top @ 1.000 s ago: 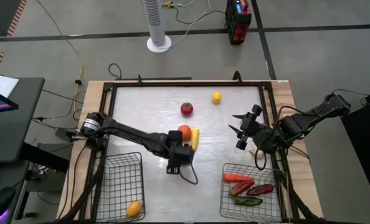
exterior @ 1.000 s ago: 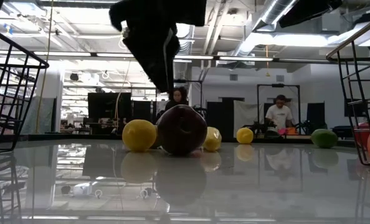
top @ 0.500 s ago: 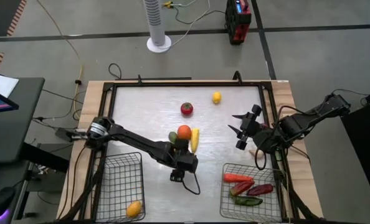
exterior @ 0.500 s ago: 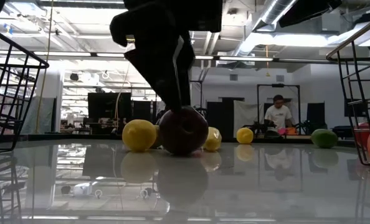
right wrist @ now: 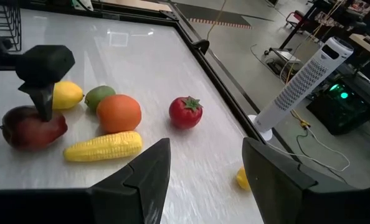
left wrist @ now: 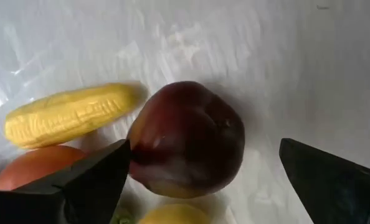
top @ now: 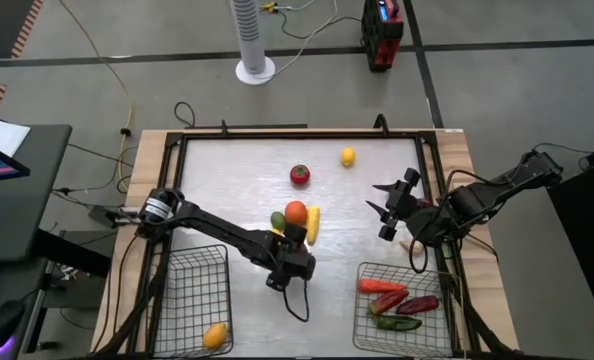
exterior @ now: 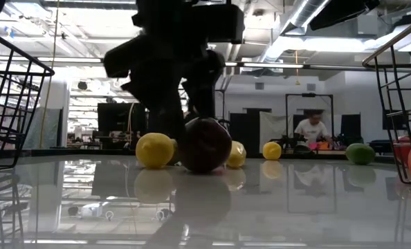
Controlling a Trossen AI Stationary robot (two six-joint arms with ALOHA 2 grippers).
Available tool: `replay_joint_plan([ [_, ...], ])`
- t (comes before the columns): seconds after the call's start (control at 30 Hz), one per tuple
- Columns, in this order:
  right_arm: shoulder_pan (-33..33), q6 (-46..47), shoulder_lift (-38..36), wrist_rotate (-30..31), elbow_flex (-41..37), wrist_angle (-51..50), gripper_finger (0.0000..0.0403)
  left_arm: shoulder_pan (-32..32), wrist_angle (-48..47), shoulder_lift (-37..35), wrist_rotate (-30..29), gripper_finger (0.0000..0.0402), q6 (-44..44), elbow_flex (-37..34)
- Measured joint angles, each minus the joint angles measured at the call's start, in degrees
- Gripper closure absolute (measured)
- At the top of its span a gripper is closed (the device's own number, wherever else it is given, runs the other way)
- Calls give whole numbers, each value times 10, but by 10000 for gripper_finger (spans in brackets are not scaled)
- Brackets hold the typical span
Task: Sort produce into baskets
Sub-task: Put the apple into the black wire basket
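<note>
Between spread left gripper [left wrist: 203,180] fingers, glossy rounded dark-red apple [left wrist: 188,146].

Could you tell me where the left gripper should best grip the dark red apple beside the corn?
Probably across the dark red apple at its round middle, from above. The left gripper is open, one finger touching one flank. The corn and orange crowd one side, so avoid sideways approaches.
</note>
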Motion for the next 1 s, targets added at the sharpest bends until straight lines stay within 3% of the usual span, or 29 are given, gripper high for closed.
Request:
replay_joint_plan([
  [0.17, 0, 0, 0, 0, 0, 0, 178, 9, 62, 1, -12, 3, 29, -32],
  [0.37, 0, 0, 0, 0, 0, 0, 178, 23, 68, 0, -9, 4, 32, -45],
  [0.7, 0, 0, 0, 0, 0, 0, 178, 26, 90, 0, 7, 83, 8, -46],
  [1.0, 0, 0, 0, 0, 0, 0, 178, 26, 78, -6, -32, 90, -7, -34],
])
